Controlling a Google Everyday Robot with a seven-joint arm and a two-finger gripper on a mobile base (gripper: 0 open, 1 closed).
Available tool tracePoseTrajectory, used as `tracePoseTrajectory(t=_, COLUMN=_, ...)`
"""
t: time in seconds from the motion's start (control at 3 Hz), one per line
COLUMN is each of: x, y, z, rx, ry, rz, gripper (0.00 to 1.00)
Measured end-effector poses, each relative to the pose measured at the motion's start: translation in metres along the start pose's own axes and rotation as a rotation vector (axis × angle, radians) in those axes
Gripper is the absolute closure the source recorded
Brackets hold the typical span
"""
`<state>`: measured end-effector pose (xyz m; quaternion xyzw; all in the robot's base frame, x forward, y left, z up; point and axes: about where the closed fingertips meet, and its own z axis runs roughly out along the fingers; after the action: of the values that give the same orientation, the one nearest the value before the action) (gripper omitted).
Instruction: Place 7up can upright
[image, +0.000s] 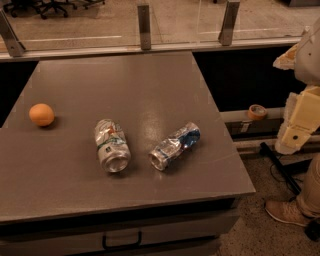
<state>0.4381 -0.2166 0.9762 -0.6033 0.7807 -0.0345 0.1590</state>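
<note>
The 7up can (111, 145), dented silver with a green and white label and a small orange-red mark, lies on its side near the middle of the grey table (150, 85), its end facing the front edge. My gripper (298, 125) is a cream-coloured part of the arm at the right edge of the view, off the table and well to the right of the can, holding nothing that shows.
A crushed silver can with a blue label (175, 146) lies on its side just right of the 7up can. An orange (41, 114) sits at the table's left. A tape roll (257, 111) rests on a ledge to the right. A person's shoe (286, 211) is on the floor at lower right.
</note>
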Motion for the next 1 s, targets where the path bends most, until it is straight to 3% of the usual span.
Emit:
tracePoseTrajectory(t=0.33, x=0.0, y=0.0, z=0.0, rx=0.0, ry=0.0, rz=0.0, gripper=0.0)
tracePoseTrajectory(t=0.67, x=-0.025, y=-0.004, z=0.004, rx=-0.029, ry=-0.062, rz=0.013, gripper=0.0)
tracePoseTrajectory(t=1.0, x=-0.065, y=-0.016, z=0.018, rx=-0.101, ry=-0.053, rz=0.042, gripper=0.0)
